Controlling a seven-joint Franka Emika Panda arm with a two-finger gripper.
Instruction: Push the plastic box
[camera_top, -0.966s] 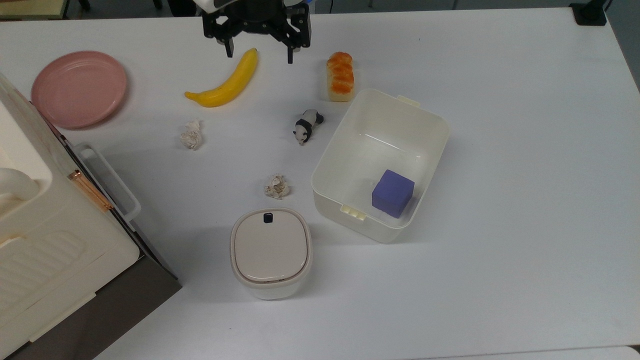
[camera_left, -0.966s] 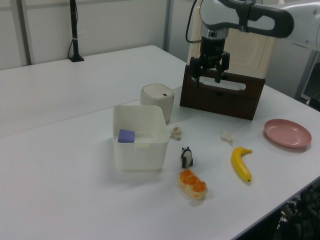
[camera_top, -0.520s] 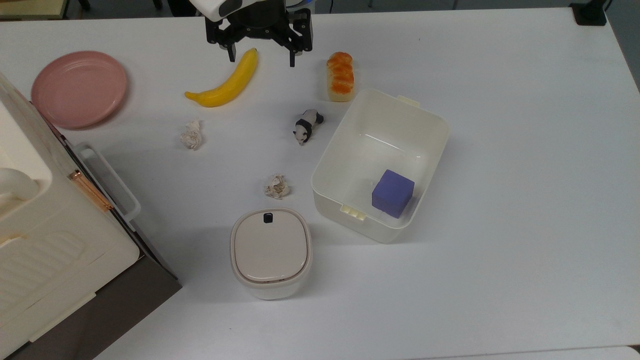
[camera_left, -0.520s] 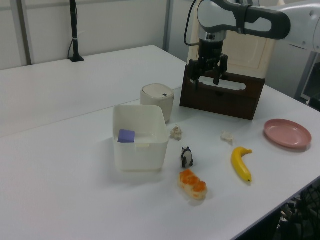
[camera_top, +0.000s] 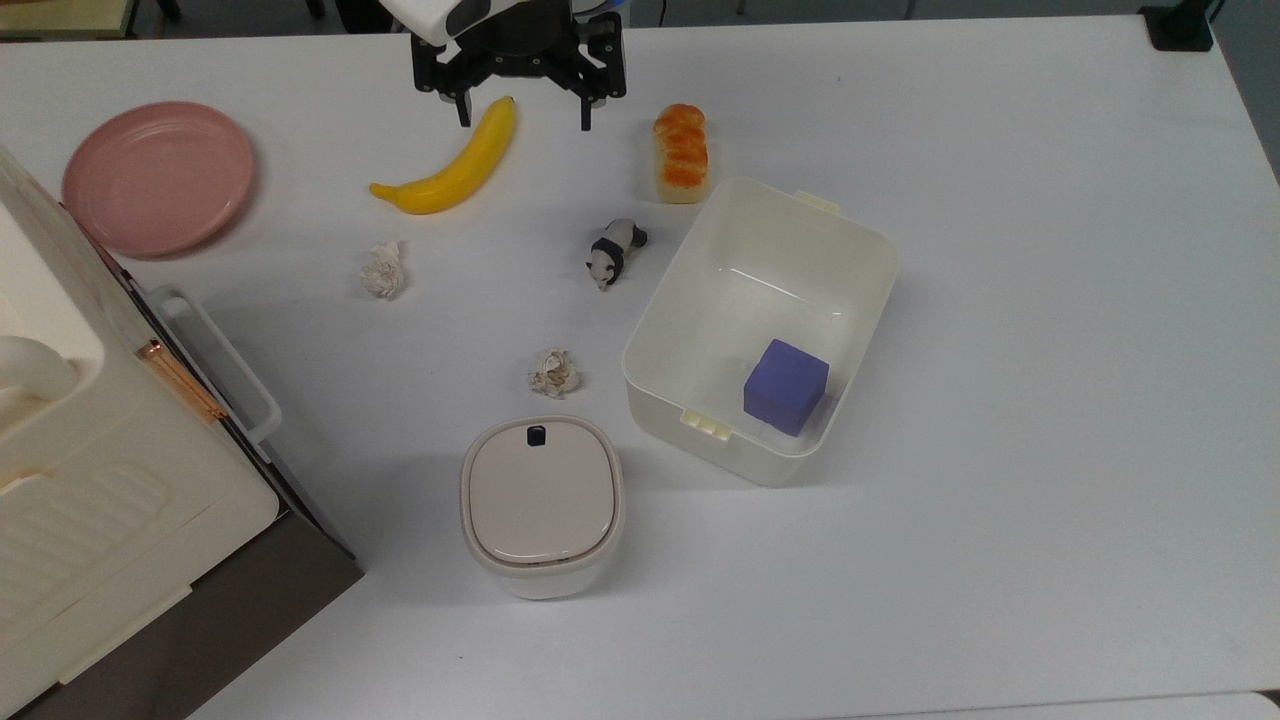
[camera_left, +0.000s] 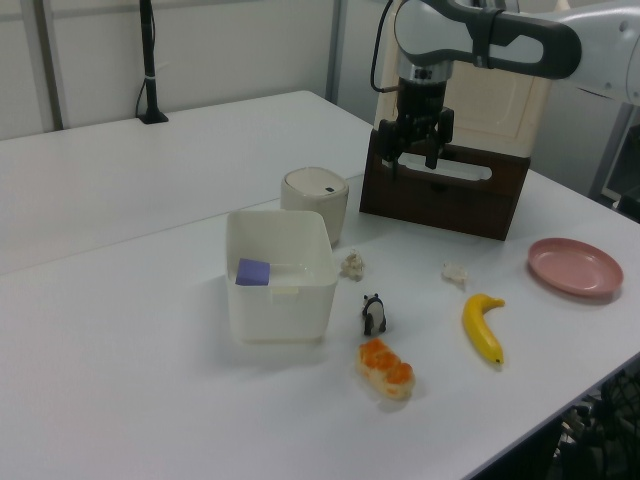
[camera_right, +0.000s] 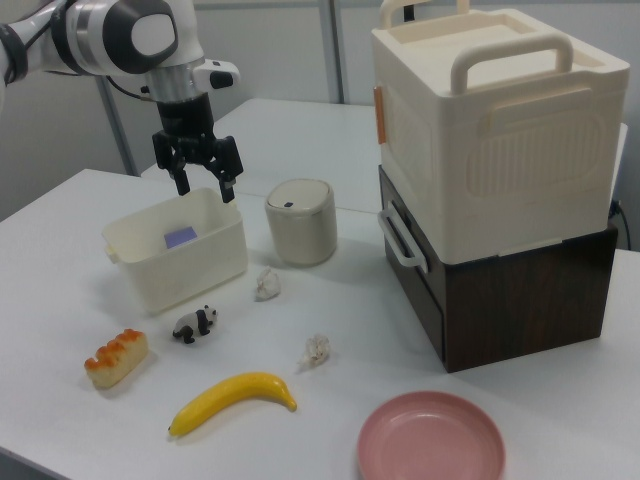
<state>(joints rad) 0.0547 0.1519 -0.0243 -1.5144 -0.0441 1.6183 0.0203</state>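
Note:
The plastic box (camera_top: 865, 262) (camera_left: 285, 302) (camera_right: 190, 262) is a cream-white tub lying at a slant on the white table, with a purple cube (camera_top: 786, 386) inside at one end. My gripper (camera_top: 524, 118) (camera_left: 415, 162) (camera_right: 205, 188) hangs open in the air, well above the table, fingers pointing down and holding nothing. In the top view it sits at the upper edge, over the banana's tip and up-left of the box. In the right view it appears just above the box's far rim.
Around the box lie a bread loaf (camera_top: 681, 152), a toy panda (camera_top: 614, 252), a banana (camera_top: 452, 164), two crumpled paper balls (camera_top: 383, 269) (camera_top: 553, 372), a lidded bin (camera_top: 542, 503) and a pink plate (camera_top: 157, 176). A large cream appliance on a brown base (camera_right: 497, 175) stands at the top view's left.
The gripper has barely moved and stayed open. The box and the other objects have not moved.

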